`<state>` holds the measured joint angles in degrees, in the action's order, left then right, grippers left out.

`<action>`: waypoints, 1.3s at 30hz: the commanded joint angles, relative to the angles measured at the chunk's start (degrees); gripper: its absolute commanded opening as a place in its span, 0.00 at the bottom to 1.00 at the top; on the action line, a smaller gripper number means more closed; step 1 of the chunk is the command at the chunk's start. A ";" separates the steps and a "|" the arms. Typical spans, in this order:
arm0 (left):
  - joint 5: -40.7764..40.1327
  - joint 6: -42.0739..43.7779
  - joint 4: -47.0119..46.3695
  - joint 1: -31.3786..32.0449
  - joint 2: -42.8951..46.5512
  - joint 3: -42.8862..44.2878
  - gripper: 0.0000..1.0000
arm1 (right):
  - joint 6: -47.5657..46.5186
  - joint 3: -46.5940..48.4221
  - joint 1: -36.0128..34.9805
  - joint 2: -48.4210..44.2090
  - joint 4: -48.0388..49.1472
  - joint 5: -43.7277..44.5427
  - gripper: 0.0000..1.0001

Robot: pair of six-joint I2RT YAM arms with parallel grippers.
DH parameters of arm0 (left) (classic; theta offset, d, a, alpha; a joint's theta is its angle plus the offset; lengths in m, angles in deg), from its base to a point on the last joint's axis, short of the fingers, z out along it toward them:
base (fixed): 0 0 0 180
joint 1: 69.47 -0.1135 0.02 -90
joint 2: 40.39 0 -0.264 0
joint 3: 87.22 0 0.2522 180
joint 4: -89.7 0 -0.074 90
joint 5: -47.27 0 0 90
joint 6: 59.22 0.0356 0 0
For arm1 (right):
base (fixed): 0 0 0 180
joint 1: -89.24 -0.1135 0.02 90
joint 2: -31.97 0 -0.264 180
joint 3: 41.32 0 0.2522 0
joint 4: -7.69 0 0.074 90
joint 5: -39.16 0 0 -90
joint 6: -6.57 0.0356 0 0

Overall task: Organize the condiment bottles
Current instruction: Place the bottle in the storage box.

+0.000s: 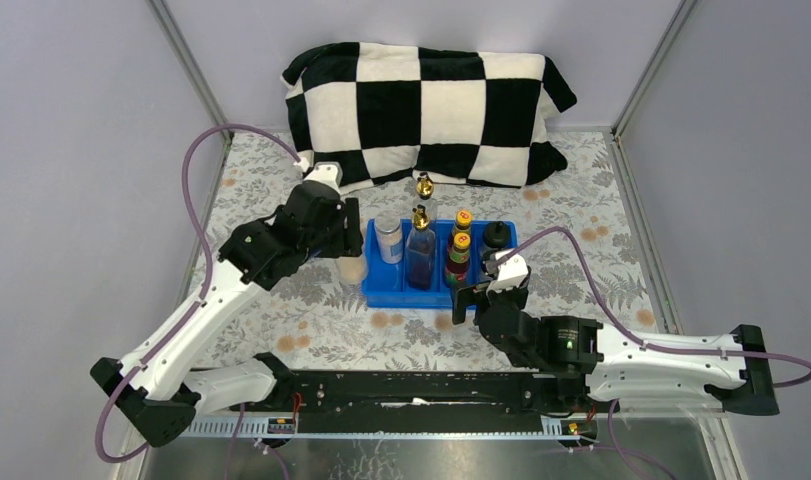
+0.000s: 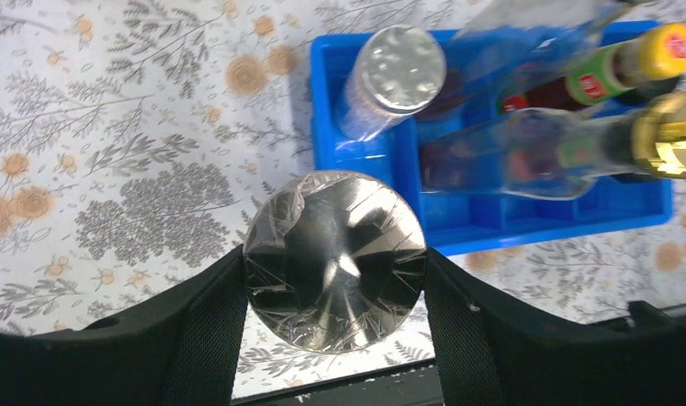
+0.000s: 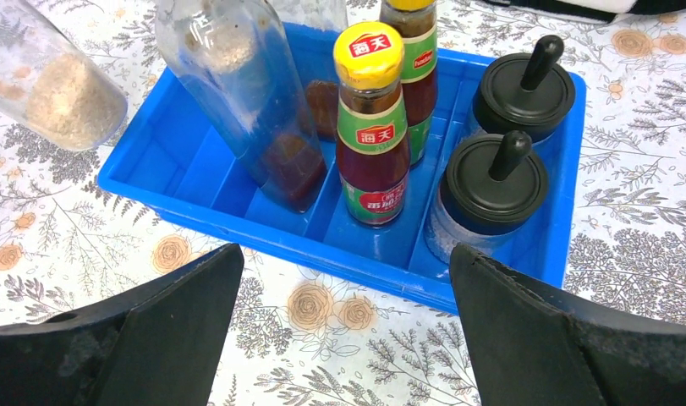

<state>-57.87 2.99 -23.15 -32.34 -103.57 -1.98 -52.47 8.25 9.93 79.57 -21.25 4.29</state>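
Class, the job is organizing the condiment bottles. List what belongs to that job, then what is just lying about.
Job: two yellow-capped sauce bottles; two gold-topped bottles; two black-capped shakers; grey-lidded jar in the blue tray; grey-lidded jar gripped by the left end effector; blue tray.
Lying about: checkered blanket; floral tablecloth.

The left arm (image 1: 196, 320) and right arm (image 1: 661, 362) have white shells, black joints and looping purple cables (image 1: 193, 165).
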 commanded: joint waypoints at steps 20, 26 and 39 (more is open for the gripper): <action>-6.31 -2.86 -7.89 12.16 -10.79 8.05 0.49 | 2.20 1.81 -0.41 -8.72 -8.19 6.43 1.00; -6.86 -2.97 -10.95 12.17 -10.82 4.20 0.49 | 2.61 1.52 -0.41 -9.99 -9.04 6.50 1.00; -7.89 -2.37 -16.57 12.04 -12.57 -1.17 0.49 | 2.61 1.30 -0.41 -9.87 -9.47 6.57 1.00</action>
<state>-63.44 0.67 -32.85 -20.39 -115.68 -2.07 -50.98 8.25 9.93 69.89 -30.71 8.29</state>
